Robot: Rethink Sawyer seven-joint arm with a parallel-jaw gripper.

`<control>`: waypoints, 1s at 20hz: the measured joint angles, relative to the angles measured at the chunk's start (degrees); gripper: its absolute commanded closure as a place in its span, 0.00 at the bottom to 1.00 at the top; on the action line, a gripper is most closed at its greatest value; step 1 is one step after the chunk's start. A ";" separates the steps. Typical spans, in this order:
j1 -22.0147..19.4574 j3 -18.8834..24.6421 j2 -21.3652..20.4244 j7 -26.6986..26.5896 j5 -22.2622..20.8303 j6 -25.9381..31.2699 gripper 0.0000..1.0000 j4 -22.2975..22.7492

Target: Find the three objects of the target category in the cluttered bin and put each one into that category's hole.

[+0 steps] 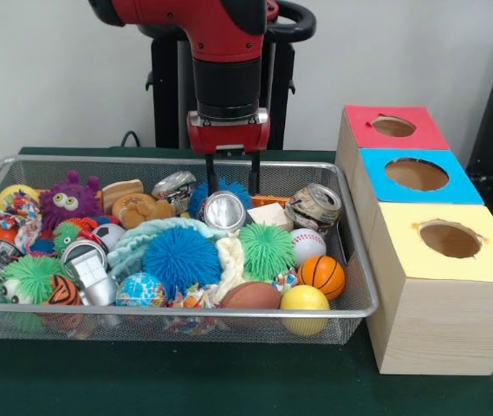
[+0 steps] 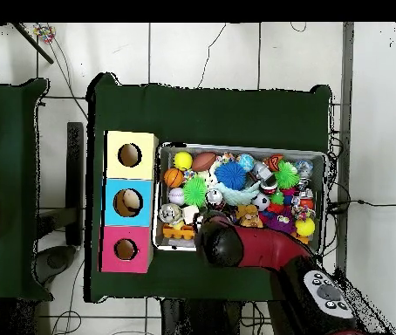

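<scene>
The wire-mesh bin (image 1: 99, 159) is full of toys; it also shows in the overhead view (image 2: 160, 196). My gripper (image 1: 233, 179) hangs open and empty over the bin's far middle, just above a silver can (image 1: 223, 211). One white colour-flecked rope bundle (image 1: 21, 217) lies at the left end. Another (image 1: 191, 299) lies at the near rim, partly buried. A third flecked bit (image 1: 285, 279) peeks out beside the basketball. The yellow-topped box's hole (image 1: 450, 239) is right of the bin, nearest the camera; it also shows in the overhead view (image 2: 130, 154). There my arm (image 2: 236, 244) hides the gripper.
A blue spiky ball (image 1: 181, 256), a green spiky ball (image 1: 266, 250), a cream knitted cloth (image 1: 229, 264), a basketball (image 1: 321, 276), a yellow ball (image 1: 304, 299) and a dented can (image 1: 314, 206) crowd the bin. The blue-topped box (image 1: 415, 173) and the red-topped box (image 1: 393, 126) stand behind the yellow one.
</scene>
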 measured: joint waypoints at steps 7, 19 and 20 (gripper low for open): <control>1.64 -2.07 0.07 0.00 -0.42 0.21 0.00 0.00; -0.82 -2.86 5.27 0.00 -0.93 7.78 0.00 -8.97; -1.05 -2.79 5.42 0.00 -0.93 8.07 0.00 -9.27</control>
